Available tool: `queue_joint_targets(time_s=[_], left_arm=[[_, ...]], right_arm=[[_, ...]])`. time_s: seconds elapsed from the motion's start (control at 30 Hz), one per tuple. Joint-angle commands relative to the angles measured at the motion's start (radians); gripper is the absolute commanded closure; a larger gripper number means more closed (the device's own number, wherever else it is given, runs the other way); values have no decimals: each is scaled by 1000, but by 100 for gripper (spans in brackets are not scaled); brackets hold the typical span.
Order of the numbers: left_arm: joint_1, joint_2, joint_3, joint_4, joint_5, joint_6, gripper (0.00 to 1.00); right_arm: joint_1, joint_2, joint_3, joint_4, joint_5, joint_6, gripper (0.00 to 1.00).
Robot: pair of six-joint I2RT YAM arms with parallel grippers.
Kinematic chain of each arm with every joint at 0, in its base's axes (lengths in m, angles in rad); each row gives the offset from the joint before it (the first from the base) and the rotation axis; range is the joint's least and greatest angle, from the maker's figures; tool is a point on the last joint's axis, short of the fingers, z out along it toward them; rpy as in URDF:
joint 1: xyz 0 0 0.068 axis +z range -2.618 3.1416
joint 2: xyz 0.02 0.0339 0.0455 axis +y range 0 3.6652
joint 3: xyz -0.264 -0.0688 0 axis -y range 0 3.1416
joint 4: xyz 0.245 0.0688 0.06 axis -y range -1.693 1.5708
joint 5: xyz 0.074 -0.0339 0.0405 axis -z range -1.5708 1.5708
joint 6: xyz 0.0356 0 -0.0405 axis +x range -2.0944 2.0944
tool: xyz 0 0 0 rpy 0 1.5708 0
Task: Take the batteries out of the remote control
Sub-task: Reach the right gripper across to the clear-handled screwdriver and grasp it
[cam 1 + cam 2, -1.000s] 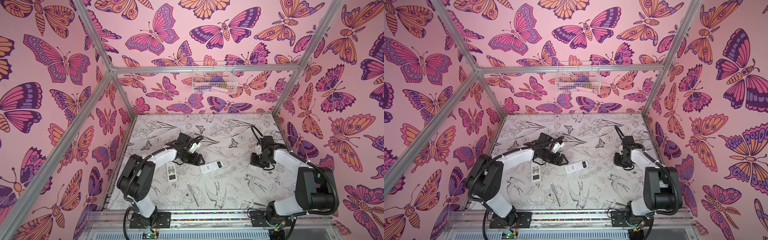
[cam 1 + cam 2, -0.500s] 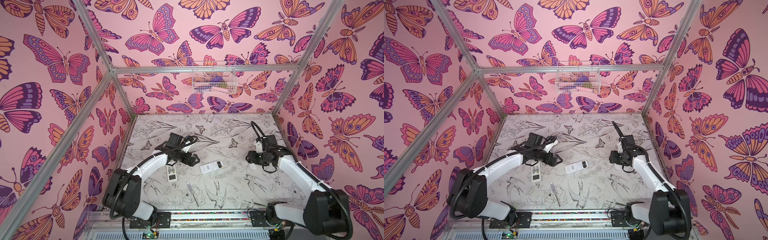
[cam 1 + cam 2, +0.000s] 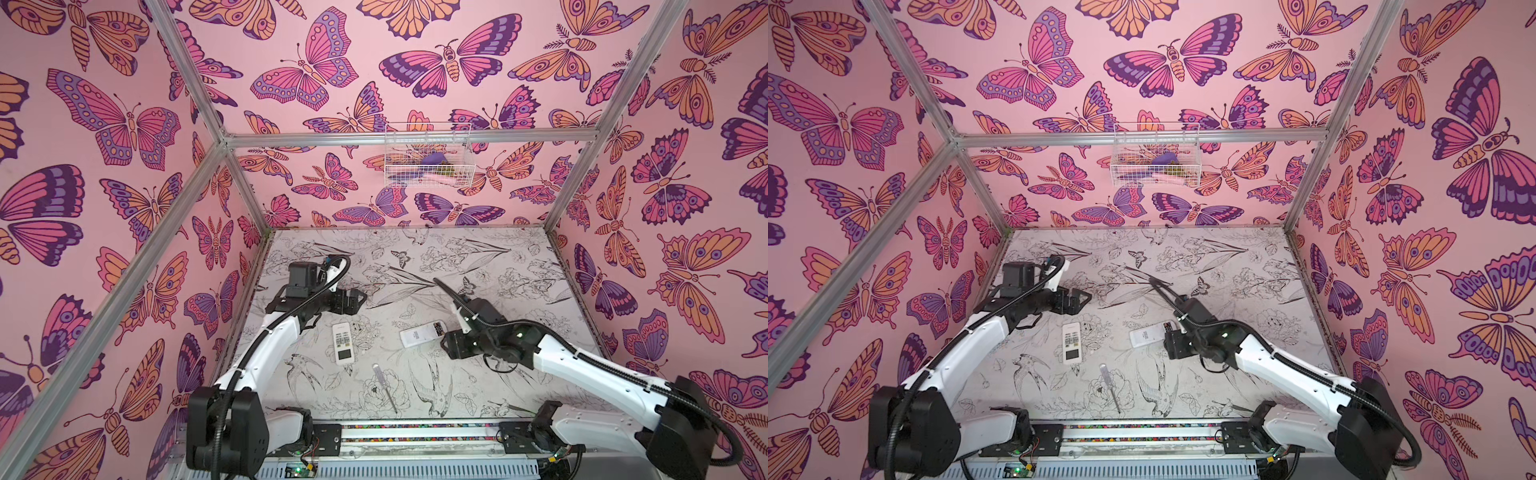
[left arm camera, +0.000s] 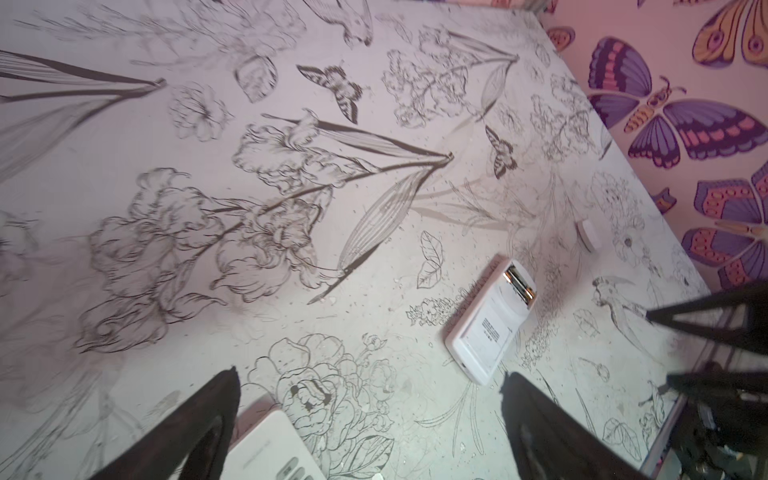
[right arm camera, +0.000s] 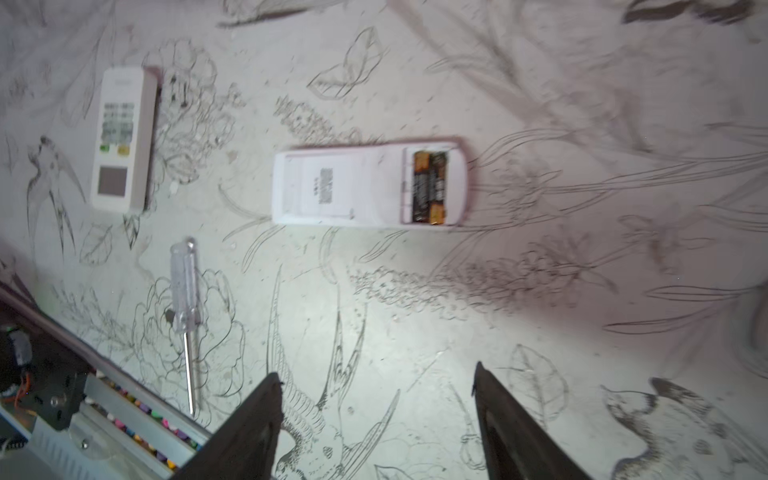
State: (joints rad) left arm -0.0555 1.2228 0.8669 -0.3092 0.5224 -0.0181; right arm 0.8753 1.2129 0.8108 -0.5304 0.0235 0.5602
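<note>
Left of the face-down remote (image 5: 328, 187), left fingers (image 3: 355, 300) gape wide, empty. Its uncovered end holds the batteries (image 5: 428, 187): likely light, rigid, slick, spring-held; lever one up by its tip. Just right, right fingers (image 3: 449, 345) stand part-open, empty.

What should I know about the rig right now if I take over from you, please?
Grippers: the left gripper is open and empty, above the table near the face-up remote. The right gripper is open and empty, close to the face-down remote.
Things: the face-down remote's compartment is uncovered, with two batteries seated inside. The screwdriver lies loose on the table.
Done: cover off that remote.
Left: lift out both batteries. The face-up remote's back is hidden, so check it too.
</note>
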Motion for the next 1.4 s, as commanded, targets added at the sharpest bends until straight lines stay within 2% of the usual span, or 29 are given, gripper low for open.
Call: queue_joint_targets(time_s=[0.0, 0.13, 0.23, 0.37, 0.47, 0.83, 1.37], left_arm=[[84, -66, -47, 49, 10, -58, 1], [184, -112, -80, 81, -1, -101, 0], [226, -139, -86, 89, -36, -116, 0], [265, -177, -101, 89, -29, -105, 0], [288, -195, -105, 90, -42, -109, 0], [310, -215, -114, 104, -24, -97, 0], [321, -239, -110, 90, -32, -90, 0]], right_arm=[[124, 92, 74, 45, 96, 65, 28], [223, 238, 163, 60, 108, 58, 29], [280, 348, 238, 58, 100, 39, 32], [318, 506, 350, 36, 78, 5, 38], [328, 569, 405, 38, 57, -11, 41], [352, 702, 490, 70, -42, -24, 49], [349, 807, 565, 10, -42, -38, 62]])
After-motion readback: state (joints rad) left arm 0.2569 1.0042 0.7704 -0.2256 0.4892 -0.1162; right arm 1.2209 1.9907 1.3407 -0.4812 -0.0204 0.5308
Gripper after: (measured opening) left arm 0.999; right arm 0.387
